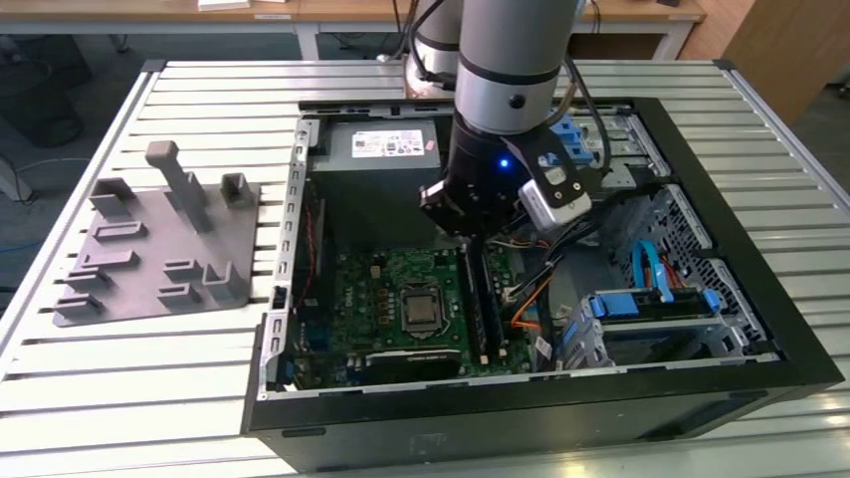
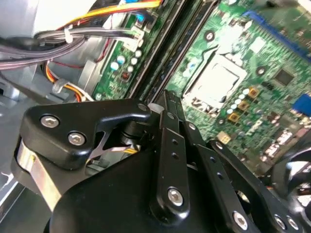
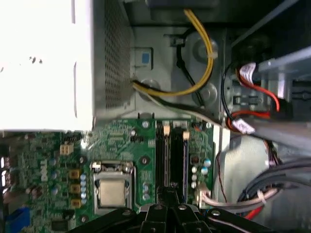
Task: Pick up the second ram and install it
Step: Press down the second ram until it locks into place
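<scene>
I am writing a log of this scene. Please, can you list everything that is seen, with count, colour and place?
computer case: one, black, open, on the slatted table.
slatted table: one, pale metal, under everything.
motherboard: one, green, lying in the case.
processor socket: one, silver, mid motherboard.
memory slots: long, black, beside the socket.
power supply: one, grey box, at the case's far end.
cables: several, yellow, red, black, near the power supply.
holder plate: one, grey with upright pegs, on the exterior view's left.
robot arm: one, silver and black, over the case.
pincer: one, black, above the memory slots.
</scene>
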### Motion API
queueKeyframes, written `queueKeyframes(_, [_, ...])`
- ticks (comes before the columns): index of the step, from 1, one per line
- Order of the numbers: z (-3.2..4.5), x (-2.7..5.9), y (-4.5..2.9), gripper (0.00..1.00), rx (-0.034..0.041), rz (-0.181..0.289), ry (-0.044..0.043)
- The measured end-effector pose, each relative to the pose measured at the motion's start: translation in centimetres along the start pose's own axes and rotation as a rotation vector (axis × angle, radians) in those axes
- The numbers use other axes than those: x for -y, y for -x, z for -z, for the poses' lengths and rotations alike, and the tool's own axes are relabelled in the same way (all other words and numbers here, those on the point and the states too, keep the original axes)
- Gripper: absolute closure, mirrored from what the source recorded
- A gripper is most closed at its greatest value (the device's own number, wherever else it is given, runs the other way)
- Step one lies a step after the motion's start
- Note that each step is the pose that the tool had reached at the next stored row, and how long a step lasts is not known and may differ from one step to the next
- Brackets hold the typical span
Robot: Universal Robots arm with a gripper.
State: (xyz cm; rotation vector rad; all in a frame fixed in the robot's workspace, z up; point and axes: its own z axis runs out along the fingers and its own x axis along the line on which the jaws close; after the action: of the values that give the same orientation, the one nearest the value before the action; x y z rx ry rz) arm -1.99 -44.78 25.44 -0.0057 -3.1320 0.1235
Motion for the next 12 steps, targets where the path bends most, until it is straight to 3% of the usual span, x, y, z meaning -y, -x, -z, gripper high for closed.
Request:
queueKeyframes(6, [-0.94, -1.91, 0.3, 0.9, 0.0, 0.0, -0.0001])
queueKeyframes(12, [-2.01, -2.3, 0.32, 0.9, 0.0, 0.0, -0.0001])
